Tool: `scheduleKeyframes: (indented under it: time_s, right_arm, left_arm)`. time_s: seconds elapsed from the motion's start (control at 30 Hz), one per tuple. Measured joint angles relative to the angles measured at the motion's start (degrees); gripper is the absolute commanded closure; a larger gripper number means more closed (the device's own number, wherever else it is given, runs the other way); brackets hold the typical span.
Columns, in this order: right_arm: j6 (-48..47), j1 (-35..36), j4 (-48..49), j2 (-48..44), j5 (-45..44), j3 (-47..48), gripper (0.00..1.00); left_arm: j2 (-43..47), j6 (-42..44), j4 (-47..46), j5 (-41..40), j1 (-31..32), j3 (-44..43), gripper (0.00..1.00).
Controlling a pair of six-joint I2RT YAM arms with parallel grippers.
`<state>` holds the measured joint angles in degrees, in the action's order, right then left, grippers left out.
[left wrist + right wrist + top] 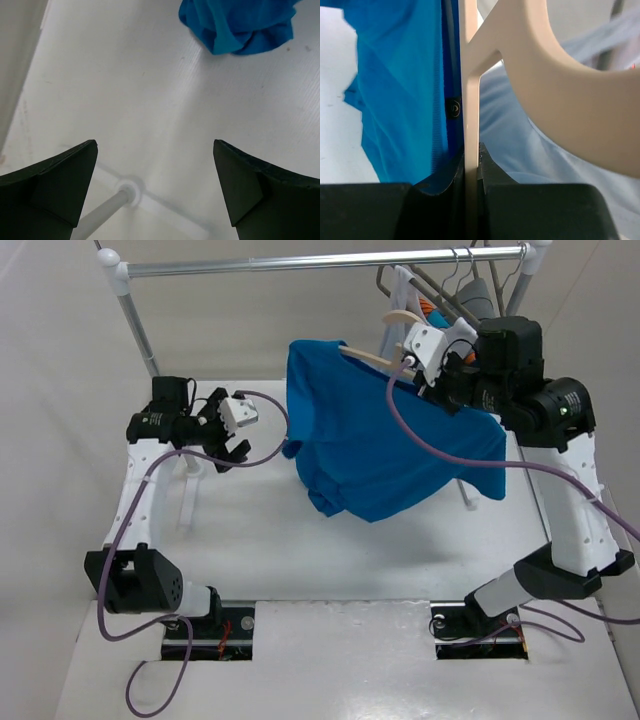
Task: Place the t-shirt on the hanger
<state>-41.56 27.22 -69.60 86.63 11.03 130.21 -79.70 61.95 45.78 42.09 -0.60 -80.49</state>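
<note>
The bright blue t-shirt [385,445] hangs draped over the pale beige wooden hanger [372,357], held in the air above the table's back right. The shirt's lower folds reach down close to the table. My right gripper [428,380] is shut on the hanger near its neck. In the right wrist view the jaws [471,162] clamp the thin beige bar [470,100], with blue fabric [400,90] to its left. My left gripper [228,430] is open and empty, left of the shirt. In the left wrist view its fingers [60,180] stand wide apart, with the shirt's hem [240,25] beyond them.
A clothes rack rail [330,262] runs across the back, with grey hangers [470,285] and a multicoloured garment [432,310] at its right end. The rack's left post [135,315] and white foot [188,485] stand by my left arm. The foot also shows under the left gripper [107,210].
</note>
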Motion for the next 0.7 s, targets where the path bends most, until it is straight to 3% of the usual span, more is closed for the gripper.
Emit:
scheduleKeyframes:
  time_s: [0.2,0.4,0.5,0.6,0.7]
  right_arm:
    - [5.8,4.9,6.5,0.0,-9.0,-8.9,1.0]
    - [12.0,10.2,18.8,0.9,-11.9,-17.2,1.0]
    - [16.4,11.3,29.5,0.8,-12.6,-23.3,1.0]
    - [21.8,12.8,40.8,0.8,-16.9,-30.6,1.0]
    - [28.0,15.3,49.2,0.8,-24.2,-36.9,1.0]
  left_arm:
    - [2.2,4.3,5.6,-4.3,0.0,-8.3,0.0]
    - [4.8,-18.5,0.0,-6.0,0.0,-17.1,0.0]
    - [6.0,-23.7,-1.2,-0.3,-0.3,-17.5,0.05]
    - [6.4,-22.3,0.4,4.5,0.7,-16.4,0.19]
    - [9.6,-21.5,-2.7,-0.3,4.5,-9.7,0.15]
